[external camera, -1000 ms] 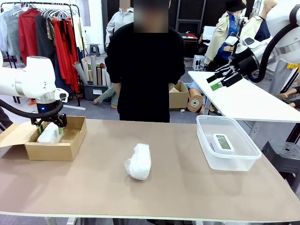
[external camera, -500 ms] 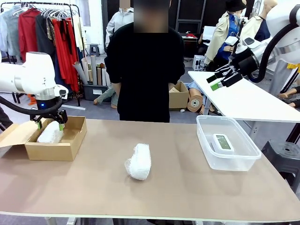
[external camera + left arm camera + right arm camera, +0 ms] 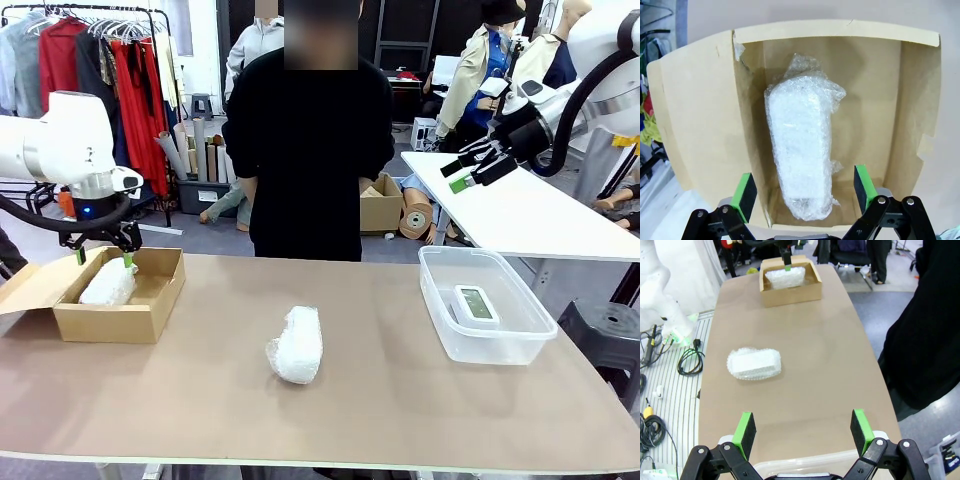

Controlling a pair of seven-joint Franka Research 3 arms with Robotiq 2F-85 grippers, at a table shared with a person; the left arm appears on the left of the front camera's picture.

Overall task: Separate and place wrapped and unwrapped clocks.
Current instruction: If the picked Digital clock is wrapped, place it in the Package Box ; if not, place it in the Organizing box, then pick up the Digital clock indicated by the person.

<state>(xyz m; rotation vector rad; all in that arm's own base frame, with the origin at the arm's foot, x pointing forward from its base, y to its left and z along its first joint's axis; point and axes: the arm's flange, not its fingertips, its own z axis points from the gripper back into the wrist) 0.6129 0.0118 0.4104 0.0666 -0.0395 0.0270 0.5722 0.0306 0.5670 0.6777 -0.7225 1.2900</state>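
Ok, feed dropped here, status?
Left tool open over bundle in box. Right tool open, high. Second bundle mid-table; clock in tub. Nothing in the way.

Seen in front view: left arm brought in from left side, wrist turned straight down. At its end, left hand pointed downward, fingers spread wide, nothing gripped between green pads. On other side, right arm brought in from right, held high, forearm sloped down toward middle. Its right hand tilted down and leftward, fingers parted wide, nothing held.
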